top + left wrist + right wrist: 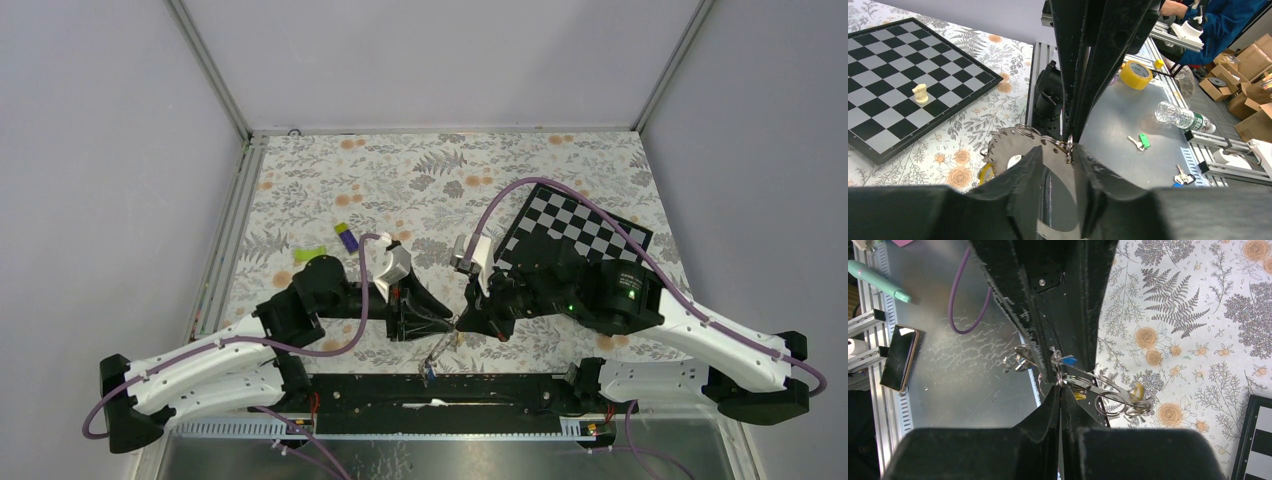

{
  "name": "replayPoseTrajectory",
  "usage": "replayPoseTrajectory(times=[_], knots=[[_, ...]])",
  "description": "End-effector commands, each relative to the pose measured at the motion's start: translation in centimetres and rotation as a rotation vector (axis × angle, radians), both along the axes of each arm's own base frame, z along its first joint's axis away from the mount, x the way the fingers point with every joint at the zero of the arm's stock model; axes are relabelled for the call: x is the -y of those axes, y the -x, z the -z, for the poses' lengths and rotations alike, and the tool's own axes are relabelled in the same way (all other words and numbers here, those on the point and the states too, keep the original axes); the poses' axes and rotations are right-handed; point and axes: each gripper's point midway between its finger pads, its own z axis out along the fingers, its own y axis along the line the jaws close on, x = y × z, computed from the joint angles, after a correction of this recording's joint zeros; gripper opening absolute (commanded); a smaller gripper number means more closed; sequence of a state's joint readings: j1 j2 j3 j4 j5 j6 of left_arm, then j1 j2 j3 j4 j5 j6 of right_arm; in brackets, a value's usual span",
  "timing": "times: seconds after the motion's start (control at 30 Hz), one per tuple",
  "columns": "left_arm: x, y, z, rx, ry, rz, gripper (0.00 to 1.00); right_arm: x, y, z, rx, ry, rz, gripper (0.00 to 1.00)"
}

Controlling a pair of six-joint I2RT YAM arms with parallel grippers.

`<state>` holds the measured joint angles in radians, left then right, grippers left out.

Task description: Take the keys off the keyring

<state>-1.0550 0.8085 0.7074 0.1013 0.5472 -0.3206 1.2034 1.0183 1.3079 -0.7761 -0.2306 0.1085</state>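
Observation:
The keyring (1013,142) is a flat grey plate with holes along its rim, held up between both arms over the table's near edge. My left gripper (1058,152) is closing, fingers still a little apart, with the plate lying across the gap. My right gripper (1059,387) is shut on a small split ring at the plate's edge. In the right wrist view the keyring (1108,390) carries several split rings, with silver keys (1018,361), a blue-headed key (1068,360) and a yellow tag (1138,390). From above, the keys (435,358) dangle below the meeting grippers (455,323).
A chessboard (575,235) lies at the back right with a white piece (921,93) on it. A purple-and-green block (346,237) lies left of centre. Beyond the table edge are a yellow tape roll (1135,74), a bottle (1180,116) and a phone (898,357).

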Motion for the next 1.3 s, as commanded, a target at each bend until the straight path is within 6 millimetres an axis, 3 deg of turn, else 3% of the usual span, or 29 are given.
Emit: replayPoseTrajectory(times=[0.0, 0.2, 0.47, 0.6, 0.77, 1.03, 1.13, 1.27], knots=[[0.1, 0.2, -3.0, 0.044, 0.073, 0.015, 0.26, -1.2, 0.2, -2.8, 0.031, -0.111, -0.033, 0.0], [0.0, 0.3, -3.2, 0.049, 0.087, 0.017, 0.0, -1.1, 0.1, -2.5, 0.031, -0.104, -0.031, 0.0], [-0.6, 0.6, -4.2, 0.075, 0.15, 0.014, 0.0, -0.7, -0.4, -2.1, 0.052, -0.091, 0.0, 0.02], [-0.9, 0.4, -4.6, 0.086, 0.166, -0.005, 0.0, 0.0, -0.8, -2.0, 0.066, -0.097, 0.035, 0.26], [-1.1, 0.1, -4.8, 0.09, 0.177, -0.033, 0.0, 0.8, -1.1, -2.4, 0.086, -0.146, 0.078, 0.4], [-1.7, -0.6, -6.1, 0.098, 0.245, -0.093, 0.0, 2.1, -1.3, -4.2, 0.177, -0.378, 0.118, 0.53], [-1.9, -1.0, -6.7, 0.099, 0.279, -0.121, 0.0, 1.6, -0.8, -5.1, 0.203, -0.505, 0.084, 0.56], [-2.3, -0.9, -7.7, 0.102, 0.326, -0.129, 0.0, 0.5, -0.5, -4.5, 0.238, -0.566, 0.039, 0.56]])
